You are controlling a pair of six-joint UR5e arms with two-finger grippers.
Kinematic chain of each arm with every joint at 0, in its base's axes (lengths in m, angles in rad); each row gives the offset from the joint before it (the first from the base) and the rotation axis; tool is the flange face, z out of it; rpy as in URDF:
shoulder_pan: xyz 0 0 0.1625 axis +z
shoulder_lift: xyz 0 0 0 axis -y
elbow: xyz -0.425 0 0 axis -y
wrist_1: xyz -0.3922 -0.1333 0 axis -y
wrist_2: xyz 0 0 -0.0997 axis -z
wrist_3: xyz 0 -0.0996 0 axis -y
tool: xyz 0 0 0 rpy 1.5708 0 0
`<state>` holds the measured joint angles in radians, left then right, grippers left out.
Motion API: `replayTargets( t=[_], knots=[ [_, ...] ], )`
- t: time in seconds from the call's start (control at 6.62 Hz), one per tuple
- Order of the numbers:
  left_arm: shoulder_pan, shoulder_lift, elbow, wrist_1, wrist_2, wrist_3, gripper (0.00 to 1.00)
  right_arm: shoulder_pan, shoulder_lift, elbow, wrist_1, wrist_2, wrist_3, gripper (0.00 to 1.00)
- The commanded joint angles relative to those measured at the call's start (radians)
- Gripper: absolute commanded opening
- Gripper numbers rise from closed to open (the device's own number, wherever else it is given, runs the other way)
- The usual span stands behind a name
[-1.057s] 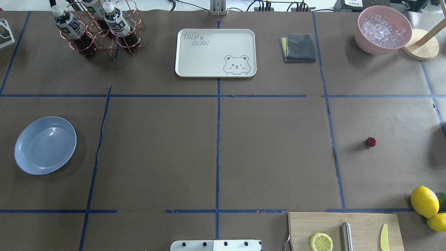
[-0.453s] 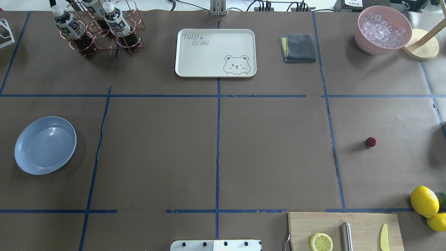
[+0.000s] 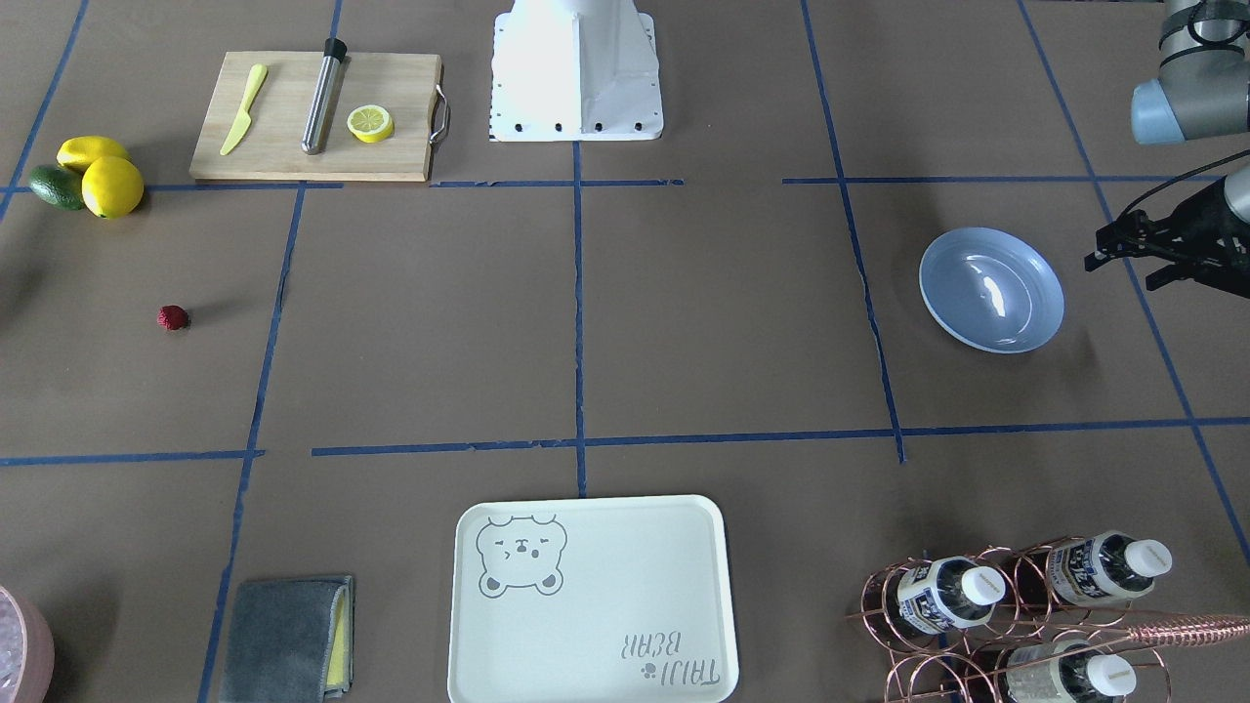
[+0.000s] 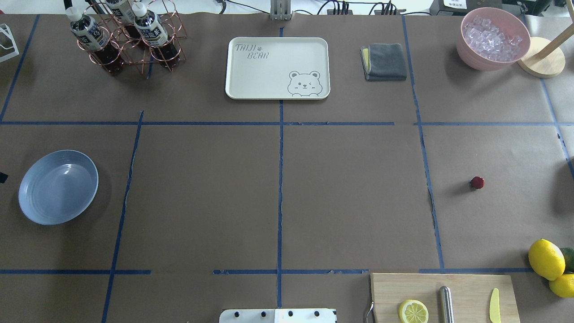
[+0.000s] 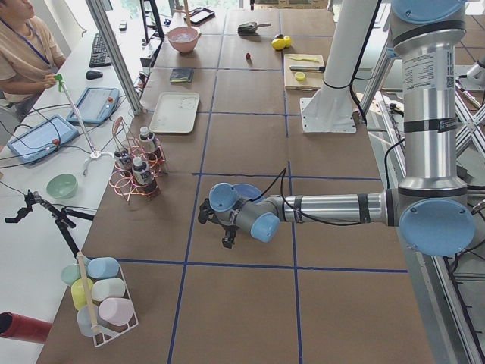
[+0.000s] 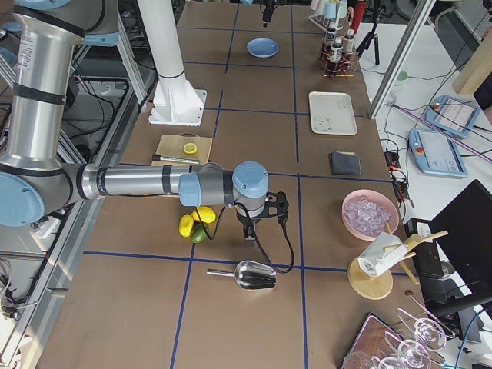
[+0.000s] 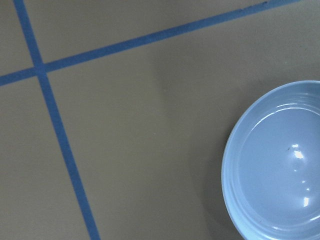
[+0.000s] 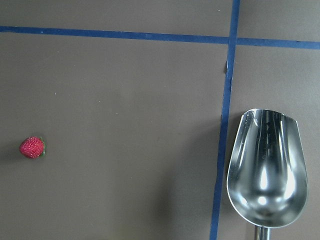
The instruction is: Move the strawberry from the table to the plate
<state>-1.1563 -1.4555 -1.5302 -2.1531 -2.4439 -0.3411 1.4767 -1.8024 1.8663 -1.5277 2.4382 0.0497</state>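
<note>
Your right gripper [image 6: 264, 223] hangs over the brown-paper table with its blue tape grid [image 4: 350, 197]. Its fingers are apart (only the side camera catches it). Its wrist view puts the tiny dark-red, bumpy strawberry [image 8: 32, 147] bare on the paper off to one side, and a shiny steel scoop [image 8: 265, 175] off to the other. Your left gripper [image 3: 1123, 268], black fingers spread and holding nothing, hovers just beside the round, glossy light-blue plate [image 3: 991, 290], which is empty.

You appear to be at the very start: the berry is untouched and the left gripper is already approaching the plate. The right gripper is the nearer tool, so I would slide it sideways until the strawberry sits between its fingers. Make sure they stay parted, then lower and close gently, since a berry this small may roll or bruise. The plate lies well apart from that gripper, at the table's far end, so expect a long carry or a hand-over.
</note>
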Motion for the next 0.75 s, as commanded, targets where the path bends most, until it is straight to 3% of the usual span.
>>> replayTargets(
  t=[0.0,0.45,0.6],
  knots=[
    [0.047,-0.034,0.039,-0.025,-0.001,-0.055,0.99,-0.033,0.0,0.004,0.035,0.001,0.009,1.0],
    [0.064,-0.079,0.093,-0.025,0.0,-0.055,0.92,-0.033,0.0,0.007,0.035,0.002,0.007,1.0],
    [0.066,-0.08,0.096,-0.025,0.0,-0.055,0.85,-0.035,0.0,0.007,0.037,0.002,0.004,1.0]
  ],
)
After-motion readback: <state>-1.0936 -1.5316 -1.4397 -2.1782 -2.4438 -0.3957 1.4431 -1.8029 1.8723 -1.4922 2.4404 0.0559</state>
